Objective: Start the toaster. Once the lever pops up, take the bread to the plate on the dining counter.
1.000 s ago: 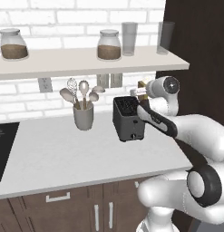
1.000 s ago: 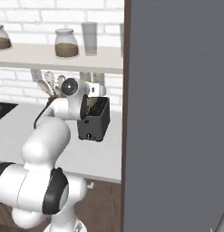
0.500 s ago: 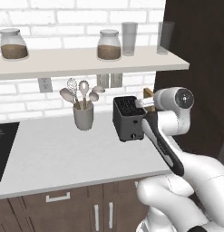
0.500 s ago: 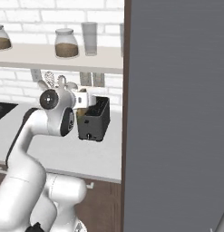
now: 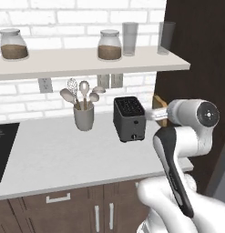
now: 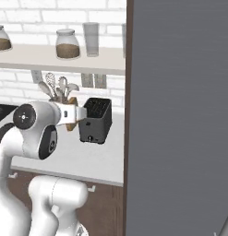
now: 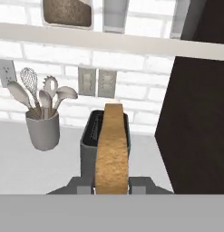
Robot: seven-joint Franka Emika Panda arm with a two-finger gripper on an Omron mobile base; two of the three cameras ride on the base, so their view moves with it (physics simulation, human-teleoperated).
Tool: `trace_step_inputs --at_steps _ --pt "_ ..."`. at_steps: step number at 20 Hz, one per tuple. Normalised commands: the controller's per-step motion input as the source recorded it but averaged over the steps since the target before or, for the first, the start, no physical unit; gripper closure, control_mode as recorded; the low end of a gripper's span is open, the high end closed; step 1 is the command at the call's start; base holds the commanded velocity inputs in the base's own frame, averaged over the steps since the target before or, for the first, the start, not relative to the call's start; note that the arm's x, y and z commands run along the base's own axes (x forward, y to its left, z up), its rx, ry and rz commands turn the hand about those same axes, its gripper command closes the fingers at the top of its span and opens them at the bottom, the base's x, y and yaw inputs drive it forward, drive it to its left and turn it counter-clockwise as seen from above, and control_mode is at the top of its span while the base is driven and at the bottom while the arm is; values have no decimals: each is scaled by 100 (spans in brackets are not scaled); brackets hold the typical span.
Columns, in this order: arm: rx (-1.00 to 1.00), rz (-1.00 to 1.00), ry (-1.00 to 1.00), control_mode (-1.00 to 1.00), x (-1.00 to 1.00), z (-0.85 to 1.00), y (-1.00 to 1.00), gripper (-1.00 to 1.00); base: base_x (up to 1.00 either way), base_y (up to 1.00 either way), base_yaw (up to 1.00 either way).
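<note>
My gripper point(image 7: 111, 185) is shut on the bread point(image 7: 112, 149), a golden-tan slice held edge-on and upright between the fingertips. Just behind it the dark toaster point(image 7: 87, 146) stands on the light worktop, its slots open at the top. From the left base view the toaster point(image 5: 129, 119) stands left of my gripper point(image 5: 155, 113), and a tan edge of the bread point(image 5: 158, 103) shows above the hand. The right base view has the bread point(image 6: 71, 101) peeking over the gripper point(image 6: 75, 113), beside the toaster point(image 6: 95, 120). The plate and the dining counter are out of view.
A grey utensil holder point(image 5: 84, 116) stands left of the toaster. A shelf point(image 5: 86, 61) overhead carries jars and glasses. A tall dark cabinet point(image 5: 196, 50) closes off the right side. A black cooktop point(image 5: 1, 150) lies at the far left.
The hand has drawn back from the toaster towards the base and to the right, carrying the bread with it. The arm's elbow has swung round. The toaster has stayed put.
</note>
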Motion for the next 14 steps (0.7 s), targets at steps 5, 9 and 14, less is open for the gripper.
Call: trace_step_inputs --at_steps 5,9,14 --pt "0 0 0 100 0 0 0 100 -100 57 6" --pt "0 0 0 100 0 0 0 100 -98 100 57" --pt "0 0 0 100 0 0 0 100 -63 80 83"
